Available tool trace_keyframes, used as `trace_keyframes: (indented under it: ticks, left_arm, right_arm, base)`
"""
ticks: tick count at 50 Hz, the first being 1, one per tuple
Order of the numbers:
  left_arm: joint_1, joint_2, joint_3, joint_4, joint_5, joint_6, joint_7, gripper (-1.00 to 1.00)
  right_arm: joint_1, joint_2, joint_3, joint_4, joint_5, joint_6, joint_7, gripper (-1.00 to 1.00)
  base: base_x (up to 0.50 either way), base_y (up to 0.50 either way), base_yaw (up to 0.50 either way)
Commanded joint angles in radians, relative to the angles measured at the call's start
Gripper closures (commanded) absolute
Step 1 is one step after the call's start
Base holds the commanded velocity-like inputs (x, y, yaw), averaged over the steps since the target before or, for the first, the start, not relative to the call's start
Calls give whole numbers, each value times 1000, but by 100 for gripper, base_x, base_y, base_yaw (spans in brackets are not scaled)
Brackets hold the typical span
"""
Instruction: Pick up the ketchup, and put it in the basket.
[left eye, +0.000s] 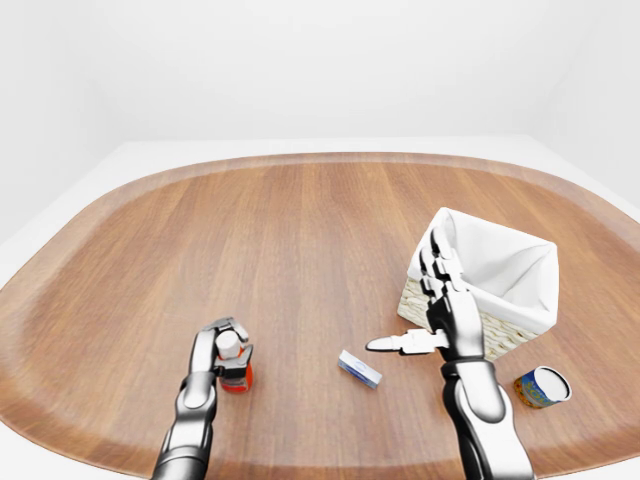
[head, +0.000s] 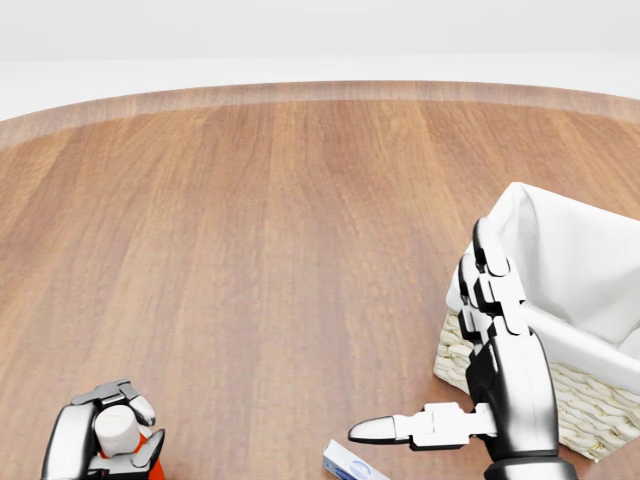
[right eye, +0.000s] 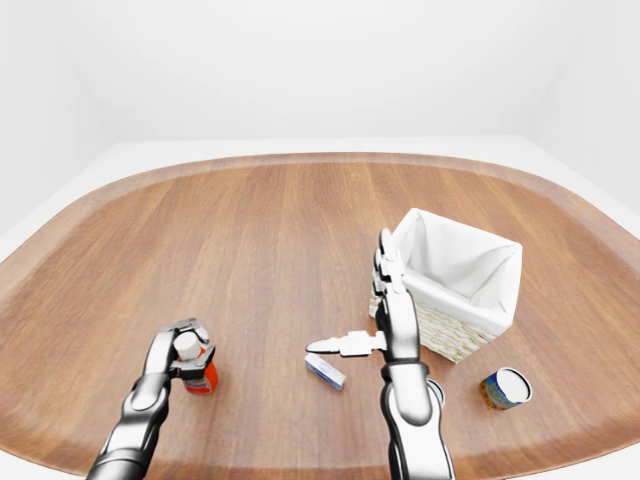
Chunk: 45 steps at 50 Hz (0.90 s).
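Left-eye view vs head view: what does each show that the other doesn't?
Only the left-eye view shows the can lying on its side right of the right arm, the table's far corners, and the ketchup bottle's red body down to its base.

Only the head view gives a close look at the left hand's fingers curled over the ketchup's white cap.

Both show the left hand closed on the ketchup, the open right hand, the small blue-and-white box and the basket.
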<state>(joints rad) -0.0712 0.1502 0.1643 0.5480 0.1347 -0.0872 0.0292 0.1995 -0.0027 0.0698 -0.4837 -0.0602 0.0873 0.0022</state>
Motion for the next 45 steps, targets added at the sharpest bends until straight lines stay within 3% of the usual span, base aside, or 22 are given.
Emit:
trace_keyframes:
  ticks: [1, 4, 12, 20, 32, 45]
  left_arm:
    - [-5, 0, -5, 9, -31, 0, 16, 91]
    - [2, -5, -8, -29, -29, 0, 16, 91]
    - [66, -52, -32, -365, -1, 0, -20, 91]
    - [78, -91, -72, -590, 29, 1, -46, 92]
    - [49, -134, -161, -798, 65, 174, -56, 92]
    - [13, -178, -288, -974, 125, 174, -62, 92]
  right_arm:
    - [-2, 0, 3, 7, -2, 0, 0, -100]
    - [-3, 0, 3, 7, -1, 0, 1, -100]
    - [1, -1, 2, -2, 0, 0, 3, -100]
    - [1, -1, 0, -1, 0, 0, 4, -100]
    - [7, -2, -2, -20, 4, 0, 6, -100]
    - [9, -1, -2, -26, 6, 0, 9, -100]
  base:
    - [0, 0, 0]
    - [0, 0, 0]
    - [0, 0, 0]
    - [0, 0, 0]
    - [0, 0, 0]
    - [0, 0, 0]
